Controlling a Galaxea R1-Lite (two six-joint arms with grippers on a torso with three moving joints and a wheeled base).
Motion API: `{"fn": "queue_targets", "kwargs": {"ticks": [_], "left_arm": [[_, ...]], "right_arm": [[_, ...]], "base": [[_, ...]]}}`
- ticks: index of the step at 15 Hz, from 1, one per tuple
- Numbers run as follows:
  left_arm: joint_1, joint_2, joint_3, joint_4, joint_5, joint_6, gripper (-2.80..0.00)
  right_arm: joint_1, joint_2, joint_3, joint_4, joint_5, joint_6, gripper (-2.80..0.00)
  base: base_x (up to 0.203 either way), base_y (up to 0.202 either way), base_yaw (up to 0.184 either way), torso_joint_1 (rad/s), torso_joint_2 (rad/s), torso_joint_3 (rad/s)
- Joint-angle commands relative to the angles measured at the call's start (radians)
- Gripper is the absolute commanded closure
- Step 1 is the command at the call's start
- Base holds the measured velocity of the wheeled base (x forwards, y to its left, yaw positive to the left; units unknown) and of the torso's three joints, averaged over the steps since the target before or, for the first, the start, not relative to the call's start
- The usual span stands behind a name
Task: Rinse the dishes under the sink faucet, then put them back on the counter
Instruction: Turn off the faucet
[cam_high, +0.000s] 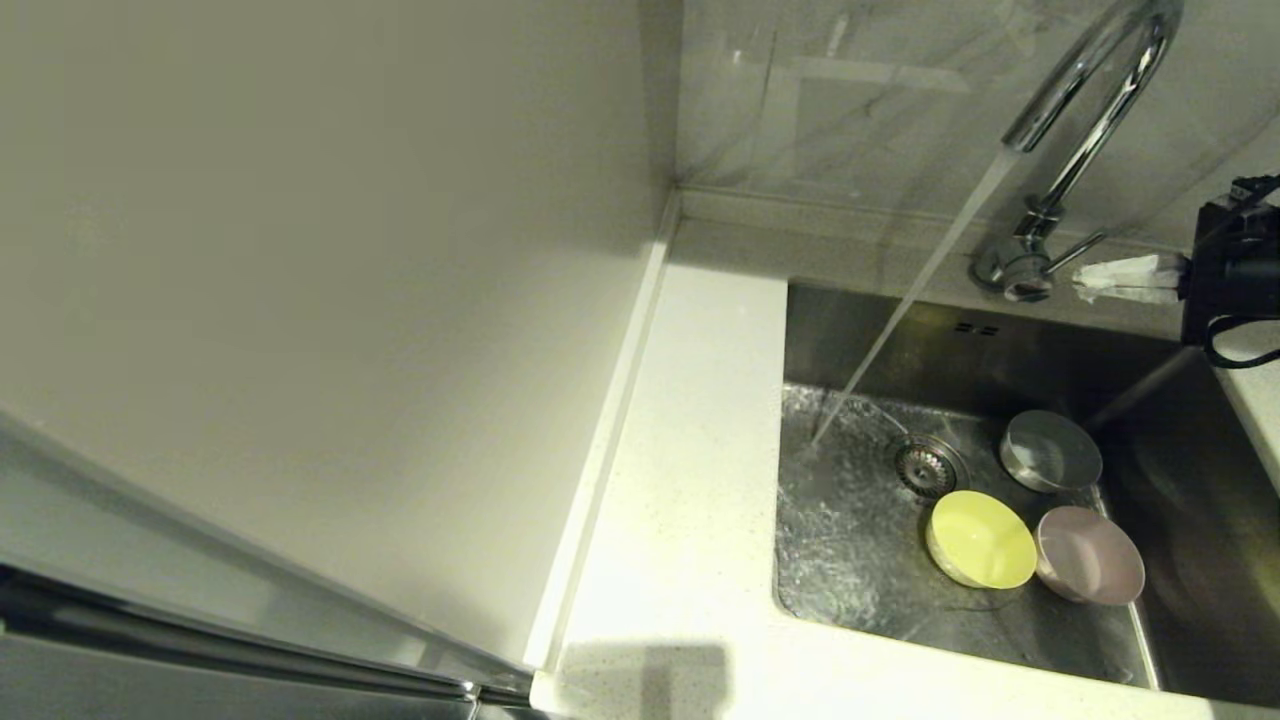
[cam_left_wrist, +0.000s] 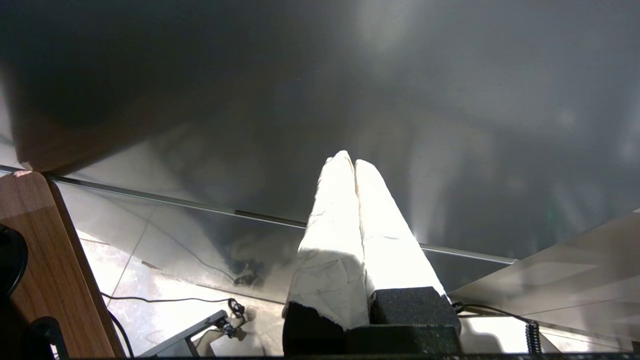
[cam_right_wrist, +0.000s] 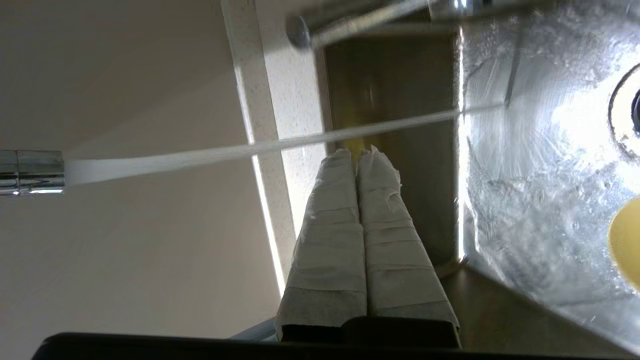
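Note:
Three bowls lie in the steel sink (cam_high: 1010, 350) beside the drain (cam_high: 927, 466): a pale grey-blue one (cam_high: 1050, 452) at the back, a yellow-green one (cam_high: 982, 540) and a pale pink one (cam_high: 1090, 555) in front. The chrome faucet (cam_high: 1090, 70) runs, and its stream (cam_high: 920, 280) hits the basin floor left of the drain. My right gripper (cam_high: 1092, 282) hovers shut and empty by the faucet's thin lever (cam_high: 1078, 250); in the right wrist view the right gripper (cam_right_wrist: 357, 152) points across the stream (cam_right_wrist: 280, 146). The yellow-green bowl (cam_right_wrist: 625, 240) shows at that view's edge. My left gripper (cam_left_wrist: 350, 160) is shut and empty, parked low beside the cabinet front.
The white speckled counter (cam_high: 690, 450) runs left of the sink and along its front. A cream wall panel (cam_high: 300, 300) stands on the left and a marbled back wall (cam_high: 850, 100) behind the faucet. Water ripples over the basin's left half.

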Motion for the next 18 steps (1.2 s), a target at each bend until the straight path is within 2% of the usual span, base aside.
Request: {"fn": "queue_targets", "kwargs": {"ticks": [1,9,12,18], "left_arm": [[0.000,0.000,0.003,0.000,0.000,0.000,0.00],[0.000,0.000,0.003,0.000,0.000,0.000,0.00],[0.000,0.000,0.003,0.000,0.000,0.000,0.00],[0.000,0.000,0.003,0.000,0.000,0.000,0.00]], "right_arm": [[-0.005,0.024,-0.006,-0.056,0.006,0.038,0.00],[-0.010,0.069,-0.028,-0.397,0.004,0.377,0.00],[-0.010,0.079,-0.028,-0.449,0.004,0.390,0.00],[-0.037,0.064,-0.022,-0.444,0.007,0.388,0.00]], "base": [[0.000,0.000,0.000,0.000,0.00,0.000],[0.000,0.000,0.000,0.000,0.00,0.000],[0.000,0.000,0.000,0.000,0.00,0.000],[0.000,0.000,0.000,0.000,0.00,0.000]]}}
